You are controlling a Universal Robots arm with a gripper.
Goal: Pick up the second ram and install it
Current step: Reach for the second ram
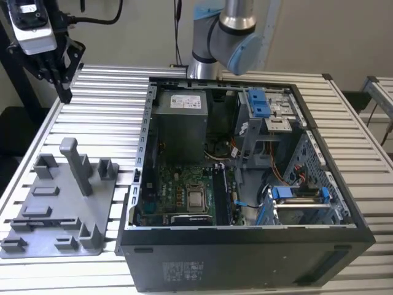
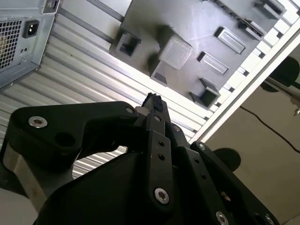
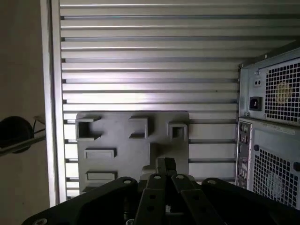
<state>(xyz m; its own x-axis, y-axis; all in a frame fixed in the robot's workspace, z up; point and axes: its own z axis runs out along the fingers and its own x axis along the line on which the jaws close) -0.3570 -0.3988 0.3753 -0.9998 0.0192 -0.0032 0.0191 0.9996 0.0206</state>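
Note:
My gripper (image 1: 64, 92) hangs high over the far corner of the slatted table on the exterior view's left, above and behind the grey fixture plate (image 1: 58, 206). Both wrist views show its black fingertips (image 2: 152, 100) (image 3: 165, 163) pressed together with nothing between them. The fixture plate (image 3: 117, 136) (image 2: 187, 33) lies below them, and a pair of holders near its front holds a thin dark RAM stick. Dark narrow strips (image 1: 222, 195) stand on edge in the slots to the right of the green motherboard (image 1: 181, 190) inside the open computer case.
The open computer case (image 1: 245, 246) takes up the middle and right of the table, with its power supply (image 1: 181, 123) at the back and blue drive bays (image 1: 295, 193) on the right. The arm's base (image 1: 230, 37) stands behind it. A tall post (image 1: 77, 163) rises from the fixture plate.

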